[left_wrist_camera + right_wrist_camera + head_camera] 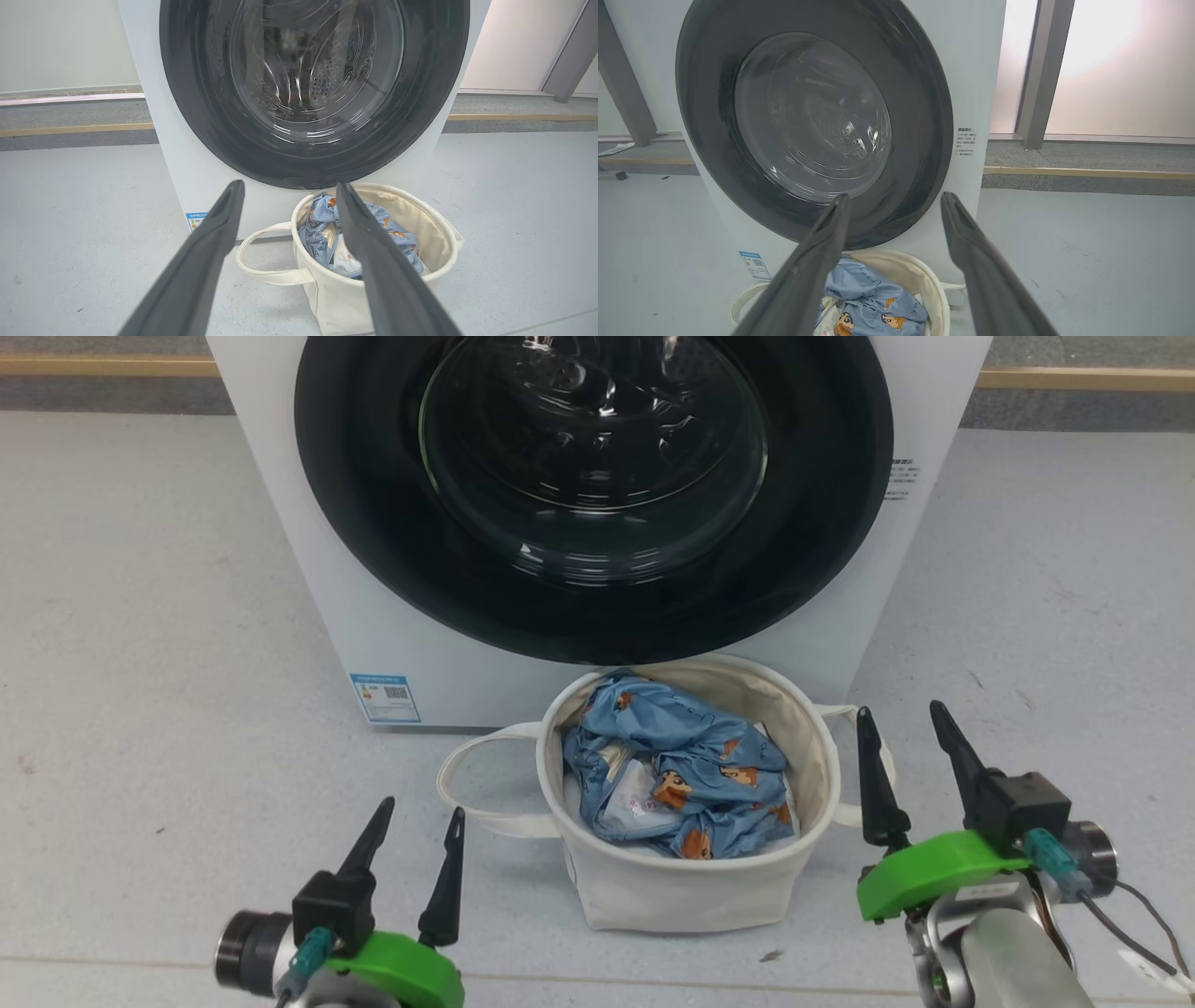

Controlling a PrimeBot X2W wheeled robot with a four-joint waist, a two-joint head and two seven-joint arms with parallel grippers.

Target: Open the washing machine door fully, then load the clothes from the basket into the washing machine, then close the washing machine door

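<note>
Shut washing machine door [359, 523] is standing behind basket [691, 896] of clothes [672, 775]; left pincer [422, 805] and right pincer [900, 707] are flanking basket, both released.

- Washing machine door [593, 476] at my twelve o'clock: glossy black rim, clear smooth glass centre.
- Washing machine [448, 681]: smooth white panel.
- Basket [691, 896]: matt cream canvas.
- Clothes [672, 765]: soft, crumpled cloth.
- My fingers [201, 261]: matt, dark, smooth.

Grey speckled floor [140, 616], bright frosted panels [1125, 65]
</note>
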